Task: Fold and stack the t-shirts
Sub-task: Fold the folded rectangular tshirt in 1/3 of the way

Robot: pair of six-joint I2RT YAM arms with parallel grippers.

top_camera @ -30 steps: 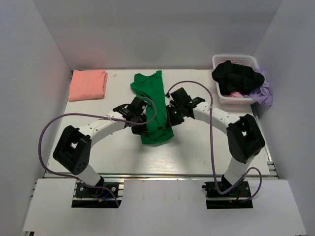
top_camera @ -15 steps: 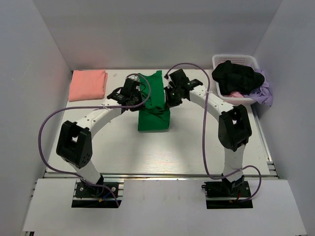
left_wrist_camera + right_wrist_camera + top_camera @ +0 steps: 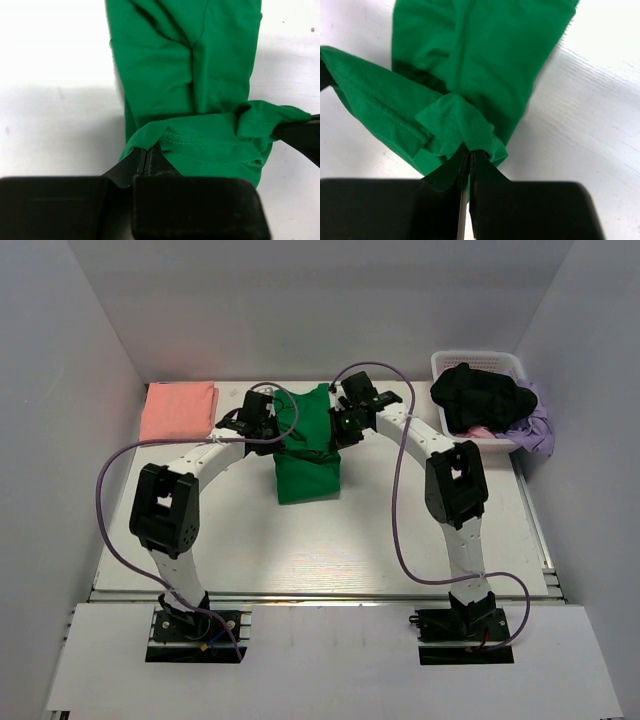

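Both arms stretched far across the table, elbows bowed outward. The left arm curves in from the left and the right arm from the right, wrists apart at either side of the green shirt's middle. Left claw is pinched tight on a hemmed edge of the green cloth. In its wrist view the tips sit closed with the stitched fold bunched over them, and the shirt runs away flat beyond. Right claw likewise clamped on the opposite corner of the same edge; its wrist view shows the tips together with a small tuck of cloth held between them, the rest of the shirt lying on the white surface. The held edge is raised and doubled back over the shirt's far half. The green shirt sits mid-table toward the back; the pink shirt lies folded at the far left corner, well apart. A white basket at the far right holds dark clothes, with purple cloth spilling over its side. Against a second ago — both wrists were then near mid-table at the shirt's near end, the shirt long and slanted; since then they have carried that end away from the bases, and the shirt now reads shorter and squarer. Pink shirt and basket unchanged.
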